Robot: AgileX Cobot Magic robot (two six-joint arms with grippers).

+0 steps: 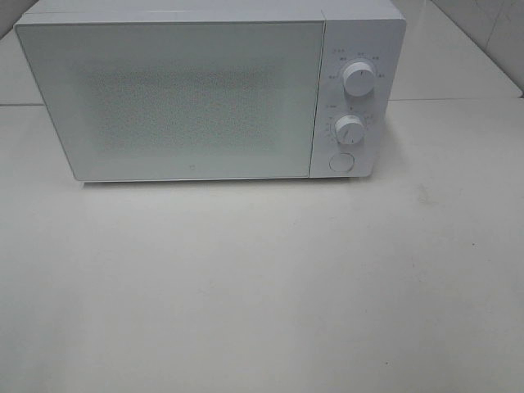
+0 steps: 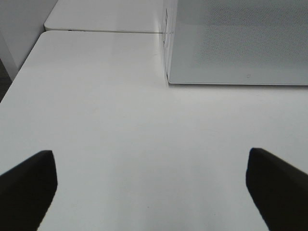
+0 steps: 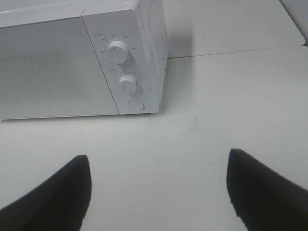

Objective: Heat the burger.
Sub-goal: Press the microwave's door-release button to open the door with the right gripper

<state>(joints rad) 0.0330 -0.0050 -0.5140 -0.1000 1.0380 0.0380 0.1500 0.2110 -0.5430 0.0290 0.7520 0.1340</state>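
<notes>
Currently no burger visible, microwave [image 1: 172, 98] shut; left gripper [image 2: 150, 163], right gripper [image 3: 158, 161] both spread, empty. Likely soft: pinch bun sides lightly.

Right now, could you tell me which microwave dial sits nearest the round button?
The lower dial, just above the round button; the upper dial stands above it, farther from the button.

Bright, diffuse, slightly washed out; thin shadow at 6 o'clock of microwave [image 1: 172, 90]; soft sheen on table [image 1: 262, 286].
</notes>
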